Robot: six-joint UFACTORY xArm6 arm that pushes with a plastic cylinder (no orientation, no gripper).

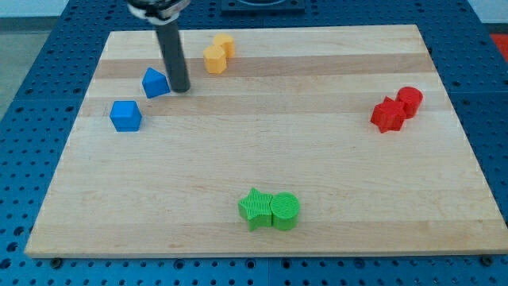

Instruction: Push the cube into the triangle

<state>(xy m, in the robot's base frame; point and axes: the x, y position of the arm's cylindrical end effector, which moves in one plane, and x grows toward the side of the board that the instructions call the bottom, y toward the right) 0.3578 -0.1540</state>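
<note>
Our tip (180, 87) has no jaws to close and grasps nothing; it stands on the board just to the right of the blue triangle (155, 83), touching it or nearly so. The blue cube (125, 116), the block we have to move, lies a little below and to the left of that triangle, with a narrow strip of bare wood between them. So the two are near but not yet together, and we judge the push on the cube has still to be lined up, since our tip is on the wrong side of both. Next we would need to go round to the cube's lower left and drive it up and rightward into the triangle. Farther off sit two yellow blocks (218, 54) near the top edge, two red blocks (396, 109) at the right, and a green star (254, 207) touching a green cylinder (285, 210) at the bottom.
</note>
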